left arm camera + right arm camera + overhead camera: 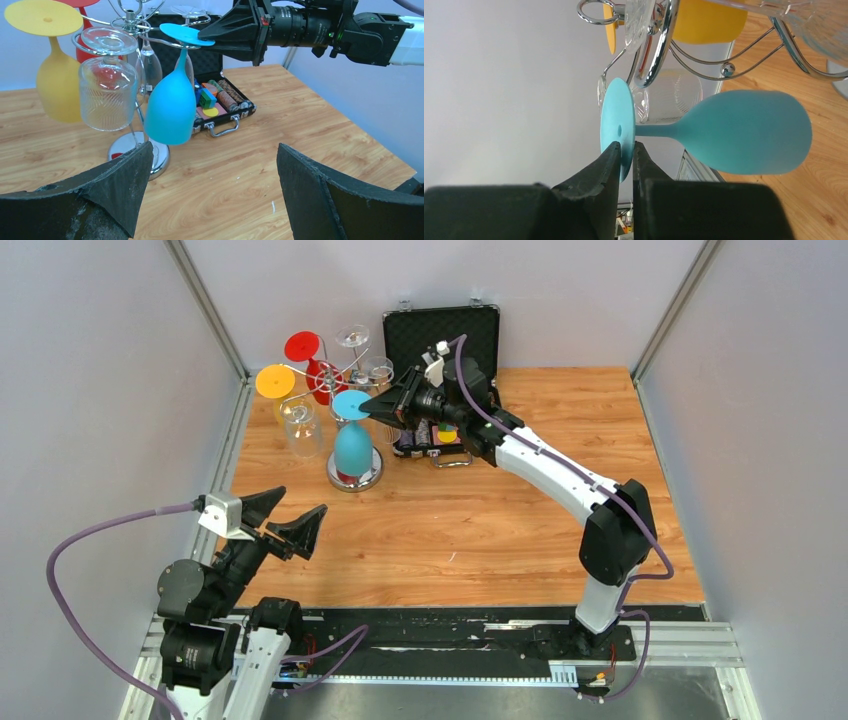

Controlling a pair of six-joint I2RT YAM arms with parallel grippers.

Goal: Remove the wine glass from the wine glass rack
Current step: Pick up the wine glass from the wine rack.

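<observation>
A blue wine glass (351, 445) hangs upside down by its foot from the chrome wine glass rack (355, 480); it also shows in the left wrist view (171, 107) and the right wrist view (744, 132). My right gripper (372, 406) is shut on the rim of the glass's blue foot (618, 127), its fingertips (613, 150) pinching the disc. The foot sits at the outer end of a wire arm. My left gripper (283, 512) is open and empty, raised at the near left, facing the rack (131, 20).
Yellow (275, 381), red (303, 346) and clear glasses (303, 427) hang on the same rack. An open black case (440, 340) with coloured pieces stands behind the right arm. Grey walls enclose the wooden table (480, 540).
</observation>
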